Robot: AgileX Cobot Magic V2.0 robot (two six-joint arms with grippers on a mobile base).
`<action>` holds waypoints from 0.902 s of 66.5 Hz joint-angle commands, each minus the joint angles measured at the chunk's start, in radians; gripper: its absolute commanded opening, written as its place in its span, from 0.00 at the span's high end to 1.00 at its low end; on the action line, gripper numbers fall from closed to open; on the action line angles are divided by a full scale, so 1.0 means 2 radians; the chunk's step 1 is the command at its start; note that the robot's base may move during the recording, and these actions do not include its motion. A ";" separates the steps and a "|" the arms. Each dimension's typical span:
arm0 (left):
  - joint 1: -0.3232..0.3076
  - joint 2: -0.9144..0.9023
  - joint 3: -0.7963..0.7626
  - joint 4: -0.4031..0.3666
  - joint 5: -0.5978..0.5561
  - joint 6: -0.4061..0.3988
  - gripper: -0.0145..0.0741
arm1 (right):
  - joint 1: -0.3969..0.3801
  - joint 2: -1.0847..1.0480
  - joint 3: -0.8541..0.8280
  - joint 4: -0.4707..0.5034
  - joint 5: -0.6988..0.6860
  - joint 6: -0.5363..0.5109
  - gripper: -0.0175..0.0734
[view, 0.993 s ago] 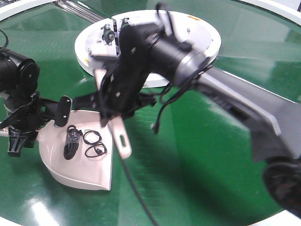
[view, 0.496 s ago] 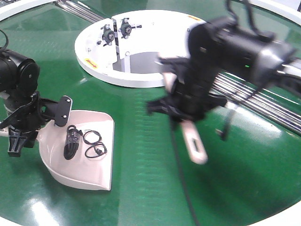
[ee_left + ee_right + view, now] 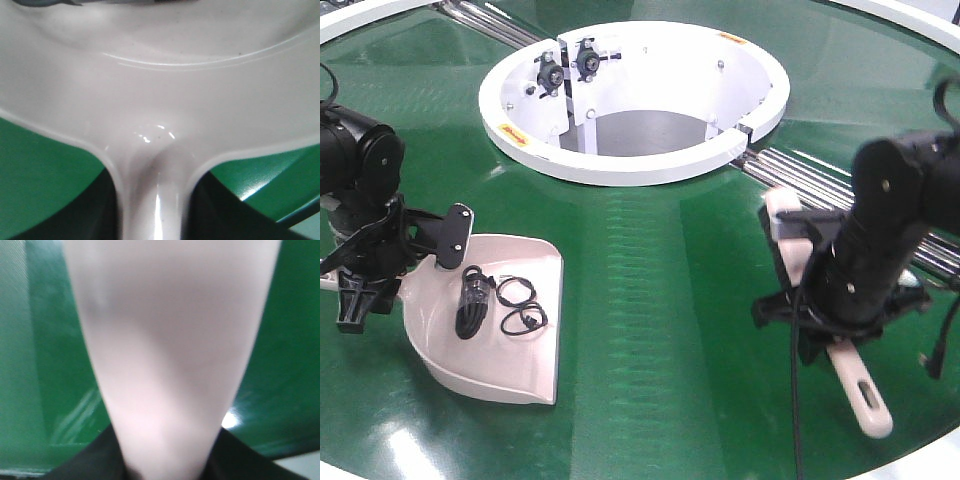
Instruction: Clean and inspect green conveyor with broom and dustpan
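In the front view, the left gripper [image 3: 355,285] holds the dustpan [image 3: 525,365] at the left, flat on the green conveyor [image 3: 650,300]. Its mouth is turned to the right so that dirt can be swept in, and black loops [image 3: 510,305] lie inside. At the right, well apart from the pan, the right gripper [image 3: 830,322] carries the broom [image 3: 865,398] beside the silver roller strips [image 3: 840,178], with the slotted handle end pointing near. I cannot tell if the broom touches the belt.

In the left wrist view, the jaws pinch the pan's handle from both sides, which steadies it.

In the right wrist view, the jaws pinch the broom handle over the green belt.
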 commanded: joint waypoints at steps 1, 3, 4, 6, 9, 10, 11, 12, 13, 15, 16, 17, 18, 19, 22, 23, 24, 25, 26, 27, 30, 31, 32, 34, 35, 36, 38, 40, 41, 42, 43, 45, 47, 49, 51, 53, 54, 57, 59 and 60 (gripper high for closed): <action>-0.006 -0.022 -0.012 -0.004 -0.002 0.001 0.84 | -0.012 -0.014 0.010 0.027 -0.036 -0.033 0.81; -0.006 -0.022 -0.012 -0.004 -0.002 0.001 0.84 | -0.014 -0.010 0.014 0.026 -0.037 -0.033 0.81; -0.006 -0.022 -0.012 -0.004 -0.002 0.001 0.84 | -0.014 -0.009 0.015 0.026 -0.037 -0.034 0.81; -0.006 -0.022 -0.012 -0.004 -0.002 0.001 0.84 | -0.016 -0.005 0.016 0.023 -0.037 -0.035 0.81; -0.006 -0.022 -0.012 -0.004 -0.002 0.001 0.84 | -0.016 0.002 0.017 0.018 -0.036 -0.036 0.81; -0.006 -0.022 -0.012 -0.004 -0.002 0.001 0.84 | -0.016 0.005 0.019 0.016 -0.036 -0.036 0.81; -0.006 -0.022 -0.012 -0.004 -0.002 0.001 0.84 | -0.016 0.007 0.019 0.014 -0.036 -0.036 0.81; -0.006 -0.022 -0.012 -0.004 -0.002 0.001 0.84 | -0.016 0.009 0.020 0.013 -0.036 -0.036 0.81; -0.006 -0.022 -0.012 -0.004 -0.002 0.001 0.84 | -0.016 0.011 0.020 0.012 -0.036 -0.036 0.81; -0.006 -0.022 -0.012 -0.004 -0.002 0.001 0.84 | -0.016 0.017 0.021 0.011 -0.036 -0.036 0.81; -0.006 -0.022 -0.012 -0.004 -0.002 0.001 0.84 | -0.016 0.018 0.021 0.011 -0.036 -0.036 0.81; -0.006 -0.022 -0.012 -0.004 -0.002 0.001 0.84 | -0.016 0.021 0.021 0.010 -0.036 -0.036 0.81; -0.006 -0.022 -0.012 -0.004 -0.002 0.001 0.84 | -0.016 0.023 0.021 0.010 -0.036 -0.036 0.81; -0.006 -0.022 -0.012 -0.004 -0.002 0.001 0.84 | -0.016 0.026 0.021 0.010 -0.036 -0.036 0.81; -0.006 -0.022 -0.012 -0.004 -0.002 0.001 0.84 | -0.016 0.032 0.021 0.010 -0.036 -0.036 0.81; -0.006 -0.022 -0.012 -0.004 -0.002 0.001 0.84 | -0.016 0.034 0.021 0.010 -0.036 -0.036 0.81; -0.006 -0.022 -0.012 -0.004 -0.002 0.001 0.84 | -0.016 0.036 0.021 0.010 -0.036 -0.036 0.81; -0.006 -0.022 -0.012 -0.004 -0.002 0.001 0.84 | -0.016 0.037 0.021 0.010 -0.036 -0.036 0.81; -0.006 -0.022 -0.012 -0.004 -0.002 0.001 0.84 | -0.016 0.038 0.021 0.010 -0.036 -0.036 0.81; -0.006 -0.022 -0.012 -0.004 -0.002 0.001 0.84 | -0.016 0.040 0.021 0.010 -0.036 -0.036 0.81; -0.006 -0.022 -0.012 -0.004 -0.002 0.001 0.84 | -0.016 0.043 0.021 0.009 -0.037 -0.036 0.81; -0.006 -0.022 -0.012 -0.004 -0.002 0.001 0.84 | -0.016 0.043 0.021 0.009 -0.036 -0.036 0.81; -0.006 -0.022 -0.012 -0.004 -0.002 0.001 0.84 | -0.016 0.044 0.021 0.009 -0.036 -0.036 0.81; -0.006 -0.022 -0.012 -0.004 -0.002 0.001 0.84 | -0.016 0.045 0.021 0.008 -0.036 -0.036 0.81; -0.006 -0.022 -0.012 -0.004 -0.002 0.001 0.84 | -0.016 0.045 0.021 0.008 -0.036 -0.036 0.81; -0.006 -0.022 -0.012 -0.004 -0.002 0.001 0.84 | -0.016 0.045 0.021 0.008 -0.036 -0.036 0.81; -0.006 -0.022 -0.012 -0.004 -0.002 0.001 0.84 | -0.016 0.045 0.021 0.008 -0.036 -0.036 0.81; -0.006 -0.022 -0.012 -0.004 -0.002 0.001 0.84 | -0.016 0.045 0.021 0.008 -0.035 -0.036 0.81; -0.006 -0.022 -0.012 -0.004 -0.002 0.001 0.84 | -0.016 0.045 0.021 0.008 -0.034 -0.036 0.81; -0.006 -0.022 -0.012 -0.004 -0.002 0.001 0.84 | -0.016 0.045 0.021 0.008 -0.033 -0.036 0.81; -0.006 -0.022 -0.012 -0.004 -0.002 0.001 0.84 | -0.016 0.045 0.021 0.008 -0.032 -0.036 0.81; -0.006 -0.022 -0.012 -0.004 -0.002 0.001 0.84 | -0.016 0.045 0.021 0.008 -0.032 -0.036 0.81; -0.006 -0.022 -0.012 -0.004 -0.002 0.001 0.84 | -0.016 0.045 0.021 0.008 -0.031 -0.036 0.81; -0.006 -0.022 -0.012 -0.004 -0.002 0.001 0.84 | -0.016 0.045 0.021 0.008 -0.030 -0.036 0.81; -0.006 -0.022 -0.012 -0.004 -0.002 0.001 0.84 | -0.016 0.045 0.021 0.008 -0.030 -0.036 0.81; -0.006 -0.022 -0.012 -0.004 -0.002 0.001 0.84 | -0.016 0.045 0.021 0.008 -0.031 -0.036 0.81; -0.006 -0.022 -0.012 -0.004 -0.002 0.001 0.84 | -0.016 0.045 0.021 0.008 -0.031 -0.036 0.81; -0.006 -0.022 -0.012 -0.004 -0.002 0.001 0.84 | -0.016 0.045 0.021 0.008 -0.031 -0.036 0.81; -0.006 -0.022 -0.012 -0.004 -0.002 0.001 0.84 | -0.016 0.045 0.021 0.008 -0.031 -0.036 0.81; -0.006 -0.022 -0.012 -0.004 -0.002 0.001 0.84 | -0.016 0.045 0.021 0.008 -0.031 -0.036 0.81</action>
